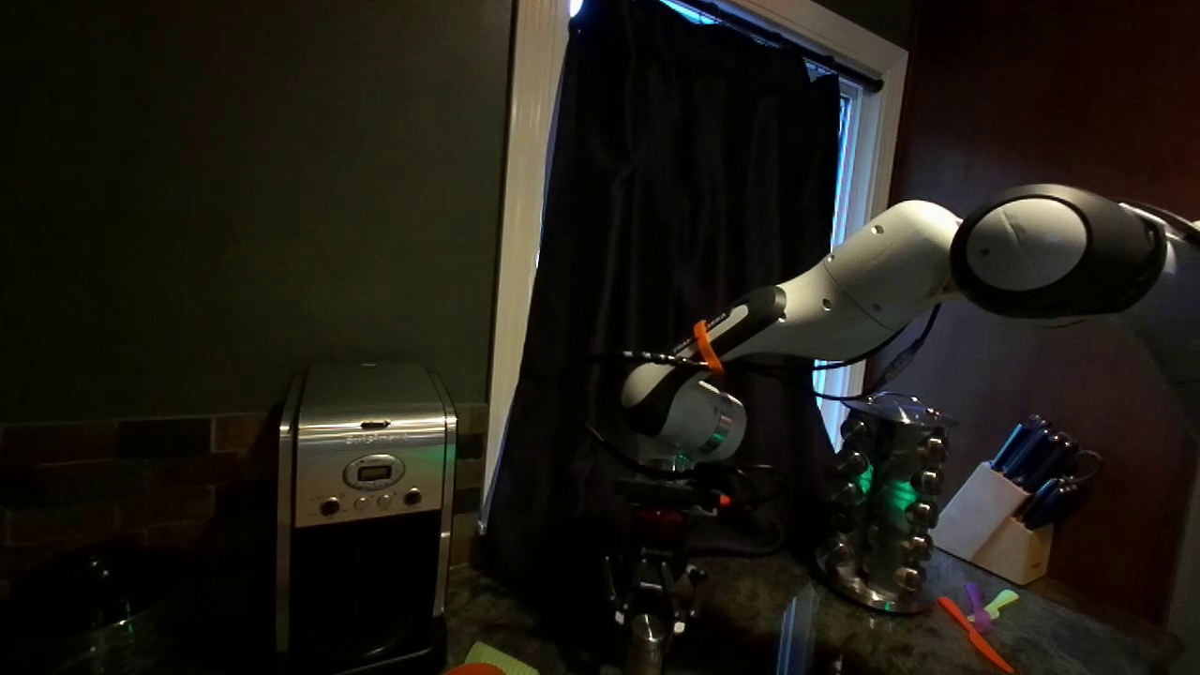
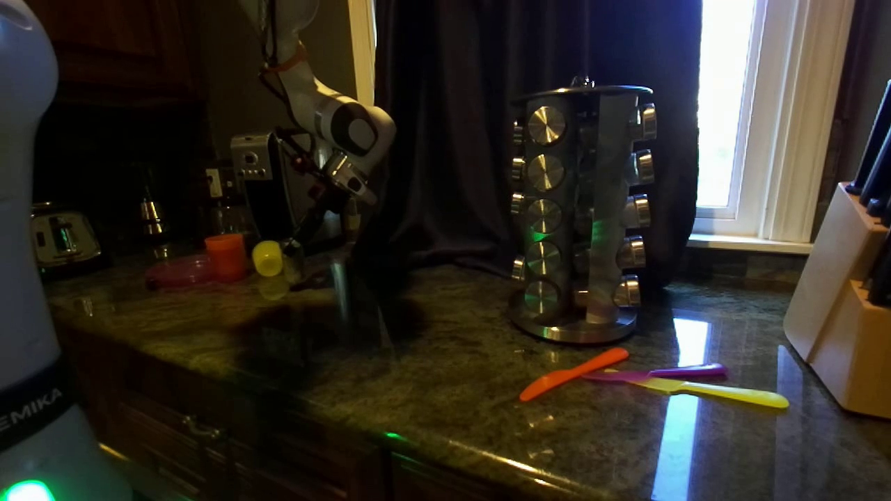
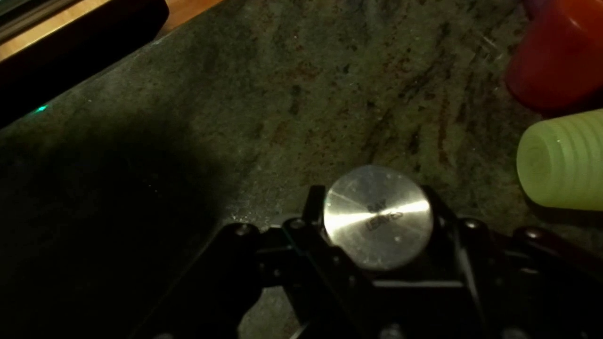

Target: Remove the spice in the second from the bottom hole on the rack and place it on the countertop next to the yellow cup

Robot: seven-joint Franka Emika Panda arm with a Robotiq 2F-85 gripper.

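Note:
My gripper (image 3: pixel 374 200) points down and is shut on a spice jar (image 3: pixel 378 221), whose round silver lid reads "BAY LEAVES". In both exterior views the jar (image 1: pixel 647 634) (image 2: pixel 294 267) is upright, at or just above the countertop (image 2: pixel 445 341); which of these I cannot tell. The yellow cup (image 3: pixel 558 160) lies on its side right of the jar in the wrist view. It also shows beside the gripper in an exterior view (image 2: pixel 267 259). The rack (image 2: pixel 607 209) stands apart, with a gap second from the bottom in its left column. The jar's body is mostly hidden by the lid in the wrist view.
An orange-red cup (image 2: pixel 226 256) and a pink plate (image 2: pixel 179 270) are beyond the yellow cup. A coffee maker (image 1: pixel 370 469) is near the gripper. Orange, purple and yellow knives (image 2: pixel 668 379) lie before the rack. A knife block (image 1: pixel 998 520) stands beside it.

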